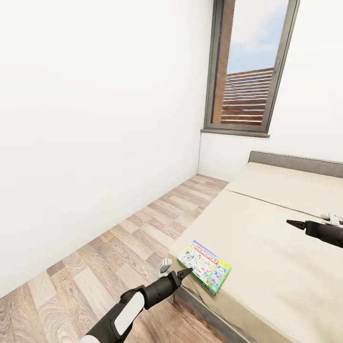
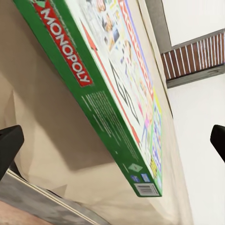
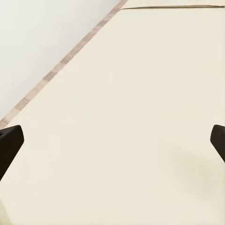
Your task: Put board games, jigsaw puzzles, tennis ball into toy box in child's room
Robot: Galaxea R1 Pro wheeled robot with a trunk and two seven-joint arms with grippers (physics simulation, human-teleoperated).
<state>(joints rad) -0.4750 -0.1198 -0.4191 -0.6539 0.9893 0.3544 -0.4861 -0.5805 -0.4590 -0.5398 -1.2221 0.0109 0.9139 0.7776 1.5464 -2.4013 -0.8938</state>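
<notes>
A pale green-and-white board game [image 1: 205, 267], a flat box printed MONOPOLY, lies on the beige bed [image 1: 286, 276] at its near left corner. My left gripper [image 1: 185, 273] is at the box's near edge, just off the corner of the bed. In the left wrist view the box [image 2: 117, 79] fills the space ahead, and the left gripper [image 2: 113, 143] is open with its fingers wide apart on either side. My right gripper [image 1: 289, 222] hovers over the middle of the bed, open [image 3: 112, 140] and holding nothing. The toy box and the table are out of view.
A white wall runs along the left, with a strip of wood plank floor [image 1: 119, 247] between it and the bed. A tall window [image 1: 247, 66] stands in the far corner. A small white-grey piece over the bed is part of my right arm.
</notes>
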